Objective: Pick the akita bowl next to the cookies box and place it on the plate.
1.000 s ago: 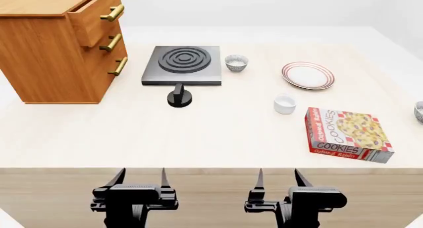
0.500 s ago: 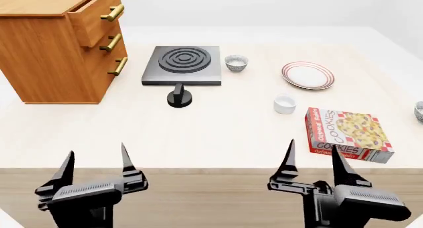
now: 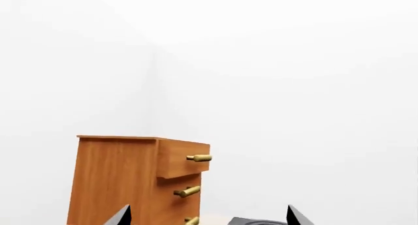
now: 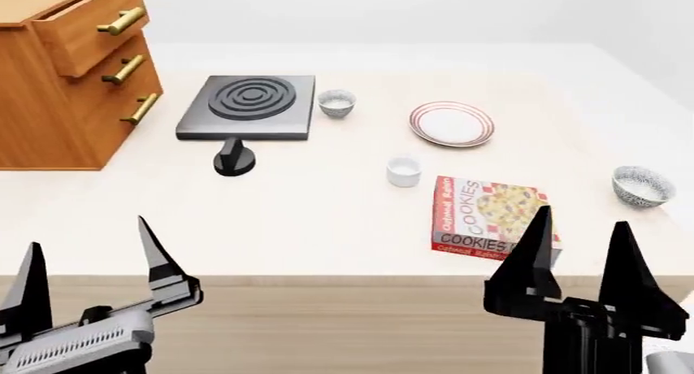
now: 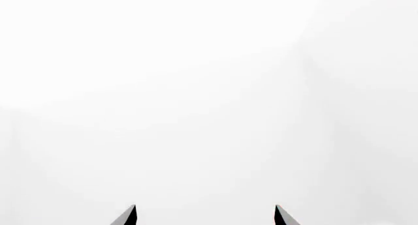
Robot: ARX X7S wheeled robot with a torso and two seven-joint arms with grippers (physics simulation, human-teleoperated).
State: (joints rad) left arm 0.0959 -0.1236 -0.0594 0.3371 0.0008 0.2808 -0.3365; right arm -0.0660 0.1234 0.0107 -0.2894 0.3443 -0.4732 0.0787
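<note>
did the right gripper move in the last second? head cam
Yes. The right gripper rose and went right: its fingertips, formerly below the table's front edge, now overlap the cookies box. The camera panned too, so part of the shift is view motion.

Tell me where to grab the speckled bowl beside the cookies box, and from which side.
Grip the akita bowl by its rim, coming from above with the right end effector: it sits upright and open-topped, with one finger inside the wall and one outside.
</note>
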